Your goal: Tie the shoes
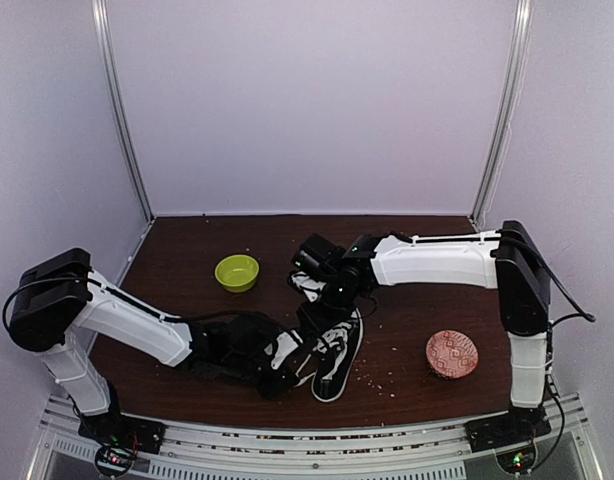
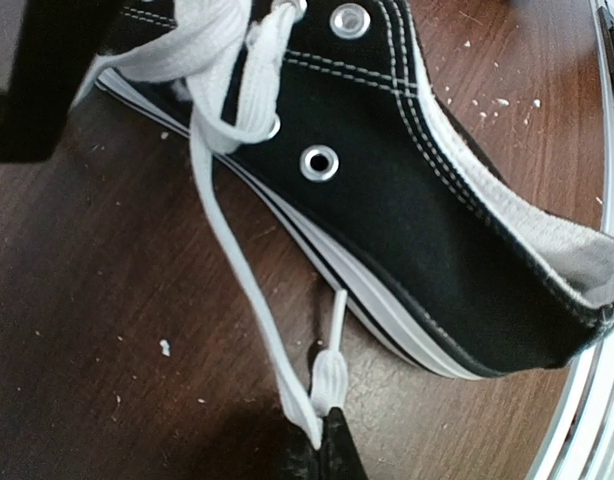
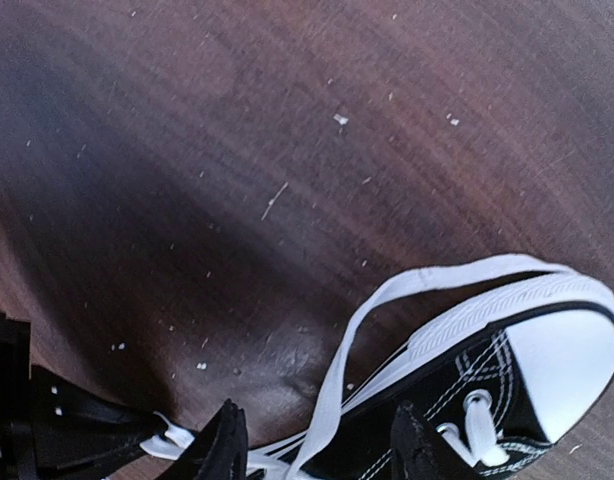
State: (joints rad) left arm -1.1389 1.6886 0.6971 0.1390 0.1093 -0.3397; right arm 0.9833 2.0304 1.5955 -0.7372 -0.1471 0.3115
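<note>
The black sneaker with white sole lies near the table's front edge, toe pointing away from me. My left gripper is shut on a white lace near its tip, just beside the shoe's sole, and the strand runs taut up to the eyelets. Over the toe end hangs my right gripper, its jaws apart. A looped lace passes between its fingers, beside the white toe cap. In the top view the left gripper sits left of the shoe and the right gripper just behind it.
A green bowl stands behind the left arm. A pink patterned bowl sits at the right front. White crumbs dot the brown table. A metal rail runs along the front edge close to the heel.
</note>
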